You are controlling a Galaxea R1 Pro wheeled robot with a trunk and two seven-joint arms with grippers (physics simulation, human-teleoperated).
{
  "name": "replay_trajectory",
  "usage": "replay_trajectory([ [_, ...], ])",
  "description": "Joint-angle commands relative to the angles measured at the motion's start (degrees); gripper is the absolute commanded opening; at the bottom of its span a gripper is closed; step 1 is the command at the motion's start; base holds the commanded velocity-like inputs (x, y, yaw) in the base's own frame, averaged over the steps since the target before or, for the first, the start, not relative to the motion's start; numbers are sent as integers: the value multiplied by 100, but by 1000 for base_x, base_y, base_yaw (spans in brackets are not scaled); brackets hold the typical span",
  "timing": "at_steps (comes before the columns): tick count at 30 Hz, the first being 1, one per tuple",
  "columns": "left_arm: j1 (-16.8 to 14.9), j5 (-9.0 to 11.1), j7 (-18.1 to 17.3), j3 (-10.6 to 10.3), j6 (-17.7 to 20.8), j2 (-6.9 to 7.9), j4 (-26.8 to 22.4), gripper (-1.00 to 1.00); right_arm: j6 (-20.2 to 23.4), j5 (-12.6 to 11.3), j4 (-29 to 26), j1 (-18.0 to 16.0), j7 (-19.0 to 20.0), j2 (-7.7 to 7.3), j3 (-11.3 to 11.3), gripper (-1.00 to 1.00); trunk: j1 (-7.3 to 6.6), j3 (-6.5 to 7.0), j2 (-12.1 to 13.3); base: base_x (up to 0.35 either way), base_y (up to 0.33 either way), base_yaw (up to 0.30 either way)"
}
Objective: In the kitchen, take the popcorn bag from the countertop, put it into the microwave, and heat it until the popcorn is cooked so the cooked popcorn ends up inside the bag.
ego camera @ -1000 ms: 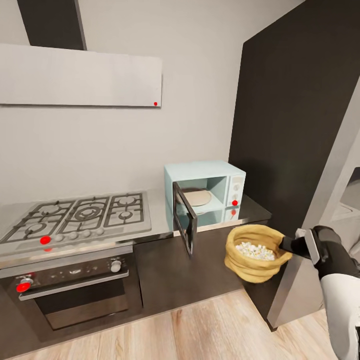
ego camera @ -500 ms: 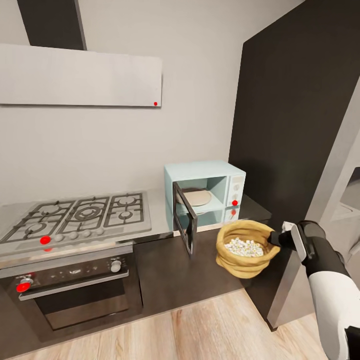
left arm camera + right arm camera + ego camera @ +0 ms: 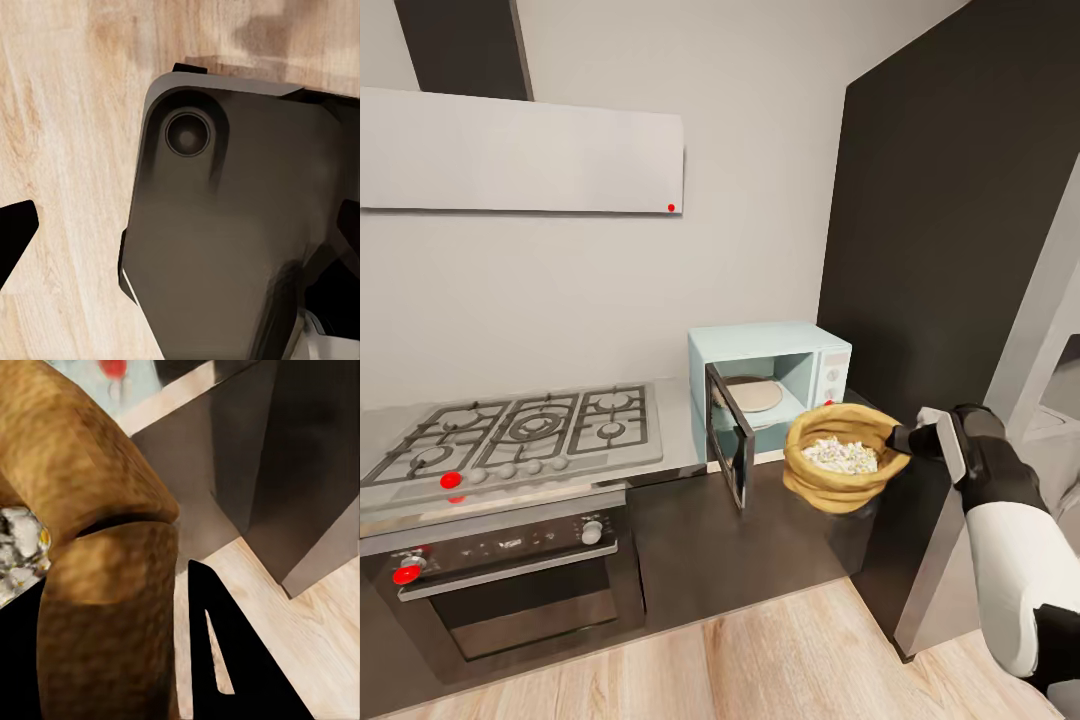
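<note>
The tan-brown popcorn bag point(image 3: 830, 485) hangs in the air just in front of the microwave's lower right corner, hiding part of its control panel. Pale popcorn point(image 3: 840, 455) fills its open top. My right gripper point(image 3: 905, 440) is shut on the bag's rolled rim from the right; in the right wrist view the bag point(image 3: 97, 585) sits between the dark fingers point(image 3: 217, 660). The mint-blue microwave point(image 3: 770, 338) stands on the grey countertop point(image 3: 680, 445) with its dark door point(image 3: 730, 450) swung open and a round plate point(image 3: 755, 393) inside. The left wrist view looks down at my dark base point(image 3: 225, 225) and the floor.
A gas hob point(image 3: 520, 430) lies left of the microwave, with an oven point(image 3: 510, 570) below and a hood point(image 3: 520, 150) above. A tall dark cabinet point(image 3: 950, 250) stands close on the right, a grey panel point(image 3: 1050, 330) beside it. Wooden floor point(image 3: 760, 660) runs along the cabinets.
My right arm has carried the bag up and to the left, from below the countertop's edge to the level of the microwave's opening.
</note>
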Motion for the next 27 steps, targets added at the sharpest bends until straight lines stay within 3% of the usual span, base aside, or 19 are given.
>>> replay_trajectory([
  [1,1,41,3,24,-13,-3,-8,100,22,46,31,-93,-14,39,-7,-100,1,-7,-5,0,0,0],
  [4,2,41,3,24,-13,-3,-8,100,22,50,306,-342,-70,85,-8,-100,1,-7,-5,0,0,0],
  [9,1,41,3,24,-13,-3,-8,100,22,58,1211,-879,-318,91,-8,-100,1,-7,-5,0,0,0],
  [13,2,38,-4,18,-13,-8,-2,100,22,39,1385,-946,-457,136,-11,-100,1,-7,-5,0,0,0],
  [16,1,26,-6,13,-13,-11,0,100,22,35,1402,-953,-483,293,-19,-100,1,-7,-5,0,0,0],
  [17,1,37,-3,19,-13,-11,-7,100,22,22,1405,-954,-549,386,-143,-100,1,-7,-5,0,0,0],
  [20,0,41,1,23,-13,-12,-8,100,22,18,1405,-954,-707,401,-492,-100,1,-7,-5,0,0,0],
  [27,0,41,3,24,-13,-18,-8,100,22,-1,1406,-954,-1006,425,-595,-100,1,-7,-5,0,0,0],
])
